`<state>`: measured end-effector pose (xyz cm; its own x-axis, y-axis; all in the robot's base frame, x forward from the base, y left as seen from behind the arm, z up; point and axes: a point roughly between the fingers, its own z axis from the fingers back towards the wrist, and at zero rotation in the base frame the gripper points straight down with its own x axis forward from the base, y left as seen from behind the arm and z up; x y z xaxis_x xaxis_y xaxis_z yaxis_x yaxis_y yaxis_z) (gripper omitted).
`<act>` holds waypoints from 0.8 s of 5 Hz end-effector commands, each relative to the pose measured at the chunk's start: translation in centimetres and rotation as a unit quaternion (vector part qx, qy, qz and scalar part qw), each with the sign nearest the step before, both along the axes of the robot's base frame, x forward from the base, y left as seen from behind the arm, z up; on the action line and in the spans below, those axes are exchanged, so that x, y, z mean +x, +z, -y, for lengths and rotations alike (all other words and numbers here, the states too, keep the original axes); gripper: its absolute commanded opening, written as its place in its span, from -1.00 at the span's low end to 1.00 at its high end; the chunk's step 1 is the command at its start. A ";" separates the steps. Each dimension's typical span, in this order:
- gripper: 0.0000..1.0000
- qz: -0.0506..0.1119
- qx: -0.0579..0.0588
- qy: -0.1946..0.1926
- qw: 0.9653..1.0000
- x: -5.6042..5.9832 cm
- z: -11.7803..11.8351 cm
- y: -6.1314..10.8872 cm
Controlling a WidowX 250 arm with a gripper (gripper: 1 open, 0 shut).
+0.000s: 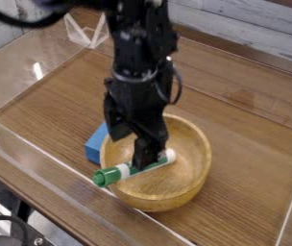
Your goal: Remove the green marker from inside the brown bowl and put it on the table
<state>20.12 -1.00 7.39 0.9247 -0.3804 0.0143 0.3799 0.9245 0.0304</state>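
Note:
The brown bowl (pixel 187 168) sits near the front of the table (pixel 59 106). Across its left rim lies the green marker (pixel 120 172), white barrel inside, green cap poking out toward the front left. My gripper (pixel 131 144) hangs open right over the marker's middle, fingertips still above the barrel, not yet lowered around it. The jaws have not closed on the marker; part of the barrel is hidden behind the fingers.
A blue block (pixel 100 140) rests against the bowl's left side, just beside my left finger. Clear acrylic walls (pixel 34 163) ring the tabletop, and a small clear stand (pixel 87 32) is at the back left.

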 end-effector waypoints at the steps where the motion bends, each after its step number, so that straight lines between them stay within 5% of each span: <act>1: 1.00 0.028 0.001 -0.010 1.000 0.5 0.1 -0.8; 4: 1.00 0.044 -0.010 -0.034 0.998 0.5 0.3 -2.9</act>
